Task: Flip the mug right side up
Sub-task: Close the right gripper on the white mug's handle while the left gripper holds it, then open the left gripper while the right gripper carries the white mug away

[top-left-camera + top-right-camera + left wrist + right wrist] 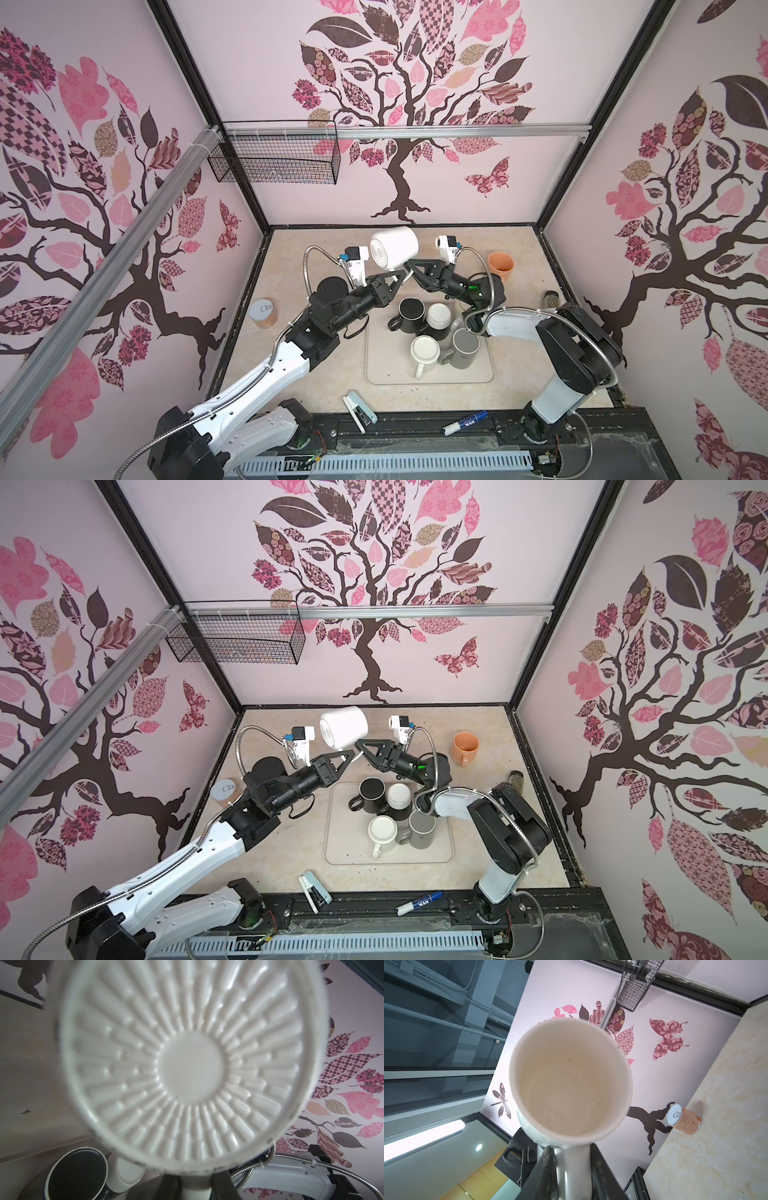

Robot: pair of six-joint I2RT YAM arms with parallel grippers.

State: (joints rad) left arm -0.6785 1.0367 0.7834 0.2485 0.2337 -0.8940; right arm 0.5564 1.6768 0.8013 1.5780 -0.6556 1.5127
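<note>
Near side of the tray [457, 374], toward the arm bases: blue marker [464, 422] and stapler [360, 409], flat on the worktop [316, 374]. Not part of the job; leave alone.

On the tray: four other mugs [424, 351], bunched together. Keep clear when lowering.

Above the far edge of the tray, clear of the worktop: white mug [394, 246], on its side in the air, base toward the left arm, mouth toward the right arm. Neither inverted nor upright; judged about halfway through the turn.

- Left gripper [401, 275]: jaws pressed together on the handle [195, 1192], from the base side.
- Right gripper [410, 265]: jaws closed on the same handle from the mouth side; judged in contact from the right wrist view, firmness not verifiable.

Handling (judgement): treat as rigid, smooth-walled, probably slippery, breakable if dropped. Take hold at the handle, close to the wall; body likely too wide for the jaws. Expect swing about the pinch, since all weight hangs to one side of it.

View differences:
- Left wrist view only: ribbed base [191, 1068], filling the frame.
- Right wrist view only: interior [566, 1093], empty, so nothing to spill.
- Both top views only: height above the tray and sideways attitude; jaw contact not readable there.

Beyond the tray: orange mug [500, 266], upright, off the far corner on the right-arm side; jar [550, 298] farther out on that side; can [263, 312] on the left-arm side. High on the wall behind the tray: wire basket [274, 160].
</note>
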